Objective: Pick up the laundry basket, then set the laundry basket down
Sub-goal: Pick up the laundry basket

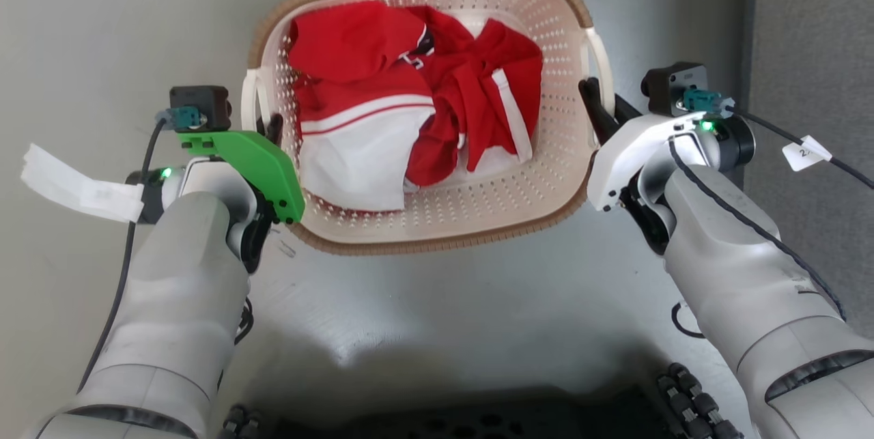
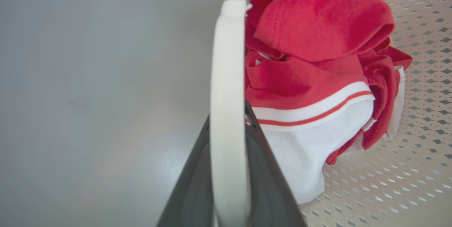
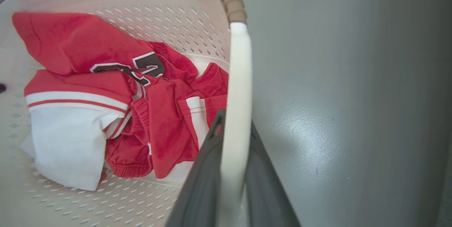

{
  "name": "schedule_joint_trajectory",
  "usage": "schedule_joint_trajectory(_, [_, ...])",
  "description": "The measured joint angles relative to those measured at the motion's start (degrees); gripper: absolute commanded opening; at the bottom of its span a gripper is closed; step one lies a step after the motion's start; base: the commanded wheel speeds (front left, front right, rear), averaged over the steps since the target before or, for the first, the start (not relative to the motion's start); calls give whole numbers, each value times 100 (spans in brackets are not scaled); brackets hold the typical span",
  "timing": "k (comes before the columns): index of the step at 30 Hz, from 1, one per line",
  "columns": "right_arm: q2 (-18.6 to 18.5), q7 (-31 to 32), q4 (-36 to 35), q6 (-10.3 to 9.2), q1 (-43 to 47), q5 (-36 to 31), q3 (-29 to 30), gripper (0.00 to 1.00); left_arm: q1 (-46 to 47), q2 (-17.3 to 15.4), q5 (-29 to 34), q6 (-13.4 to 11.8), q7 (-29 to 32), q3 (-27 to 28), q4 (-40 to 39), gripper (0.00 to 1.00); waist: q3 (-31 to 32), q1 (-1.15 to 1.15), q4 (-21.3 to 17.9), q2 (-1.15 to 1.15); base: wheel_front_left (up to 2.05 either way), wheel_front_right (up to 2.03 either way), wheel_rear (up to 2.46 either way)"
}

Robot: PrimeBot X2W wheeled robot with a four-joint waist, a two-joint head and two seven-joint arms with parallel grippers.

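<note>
The grey floor (image 1: 478,330) is the biggest thing we see, and the laundry basket (image 1: 478,210) shows in the middle of it, right in front of us. We cannot tell if its bottom touches the floor or is a little off it. The basket's long way goes from side to side, so one short end faces each arm, and both arms are just as near. Inside lie red and white clothes (image 1: 410,97) in a messy heap. The basket is between our two claws. Our left claw (image 1: 273,128) is at the left handle (image 2: 227,78), and its dark fingers (image 2: 190,191) are squeezed on that white bar, one on each side, touching it. Our right claw (image 1: 606,106) does the same with the right handle (image 3: 237,89), pinched tight with no gap. We think both holds look good, so the next move needs both arms to go together, or the basket may tip and the clothes slide
</note>
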State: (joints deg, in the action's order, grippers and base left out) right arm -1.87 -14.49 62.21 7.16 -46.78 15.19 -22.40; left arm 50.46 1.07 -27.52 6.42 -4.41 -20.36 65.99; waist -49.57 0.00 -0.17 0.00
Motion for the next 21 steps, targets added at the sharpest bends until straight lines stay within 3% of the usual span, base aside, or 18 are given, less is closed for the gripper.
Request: schedule_joint_trajectory(21, [114, 453, 643, 86, 109, 360, -116, 0, -49, 85, -466, 115, 909, 0, 524, 0, 1151, 0, -118, 0, 0, 0, 0])
